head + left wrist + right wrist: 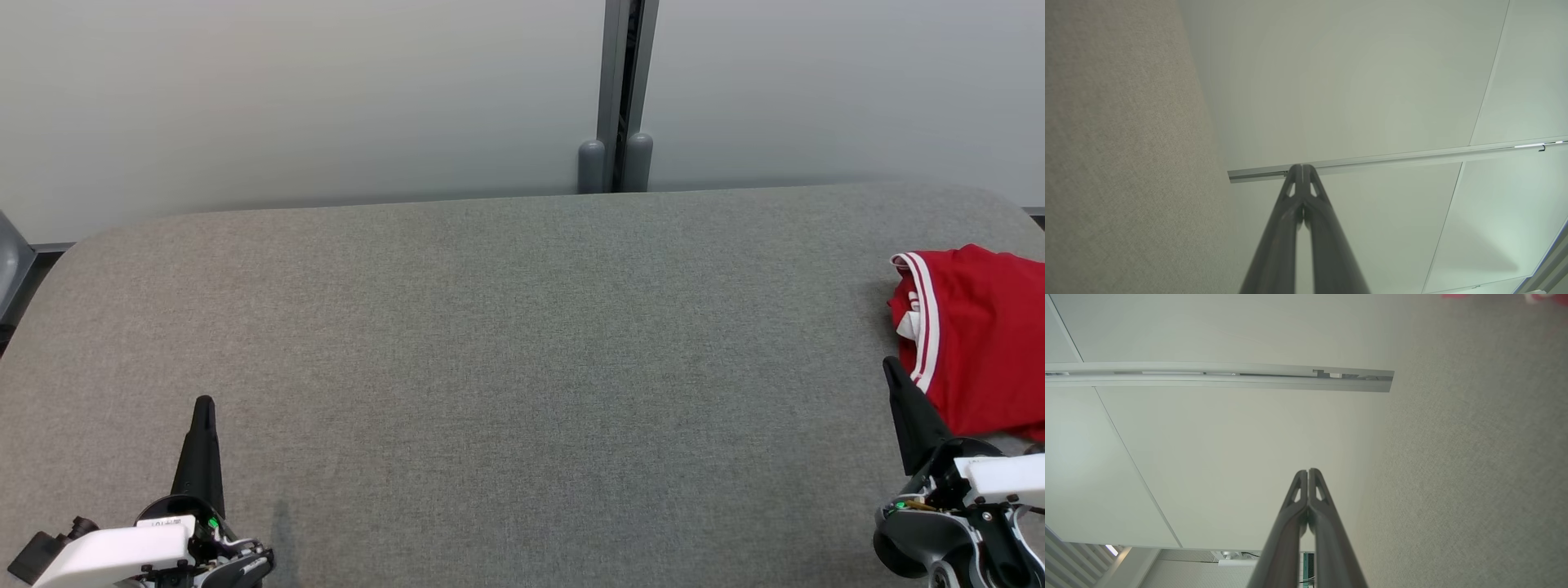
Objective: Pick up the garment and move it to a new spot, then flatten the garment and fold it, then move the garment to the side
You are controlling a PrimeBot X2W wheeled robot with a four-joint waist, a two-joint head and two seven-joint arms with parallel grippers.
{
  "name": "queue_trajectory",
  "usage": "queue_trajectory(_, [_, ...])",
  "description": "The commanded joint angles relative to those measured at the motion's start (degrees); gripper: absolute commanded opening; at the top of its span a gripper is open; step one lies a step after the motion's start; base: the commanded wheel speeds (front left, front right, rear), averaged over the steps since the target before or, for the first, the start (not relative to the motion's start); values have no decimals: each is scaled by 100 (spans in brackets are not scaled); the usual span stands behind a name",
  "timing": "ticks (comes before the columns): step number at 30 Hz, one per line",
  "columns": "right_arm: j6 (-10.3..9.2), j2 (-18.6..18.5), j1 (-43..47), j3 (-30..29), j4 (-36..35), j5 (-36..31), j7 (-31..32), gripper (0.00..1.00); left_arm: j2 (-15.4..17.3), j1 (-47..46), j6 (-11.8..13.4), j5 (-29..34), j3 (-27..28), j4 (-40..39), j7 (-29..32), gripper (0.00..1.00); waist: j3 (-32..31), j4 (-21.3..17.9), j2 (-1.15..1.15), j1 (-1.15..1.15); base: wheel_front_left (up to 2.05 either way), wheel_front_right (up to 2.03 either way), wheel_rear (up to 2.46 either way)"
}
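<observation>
A red garment (984, 339) with white striped trim lies folded at the far right of the grey fabric table (506, 343), cut off by the head view's edge. A sliver of the garment (1545, 297) shows at the top right of the right wrist view. My right gripper (890, 366) is shut with nothing in it, its tip just left of the garment's near corner. At the lower left my left gripper (204, 403) is also shut and empty, far from the garment. Both wrist views show the fingers pressed together: left gripper (1302, 167), right gripper (1307, 471).
Pale wall panels with a dark vertical post (622, 98) stand behind the table's far edge. The table's rounded corners show at the left and right. A grey object (10, 265) sits beyond the left edge.
</observation>
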Motion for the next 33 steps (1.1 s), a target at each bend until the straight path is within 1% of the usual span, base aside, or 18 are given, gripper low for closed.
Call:
queue_trajectory(1, [3, -28, -39, -14, -11, 29, 8, 0, 10, -108, -20, -1, 32, -3, 25, 0, 0, 0, 0, 0, 0, 0, 0])
queue_trajectory(33, [3, -28, -39, -14, -11, 29, 7, 0, 10, -109, -20, 0, 32, -3, 25, 0, 0, 0, 0, 0, 0, 0, 0])
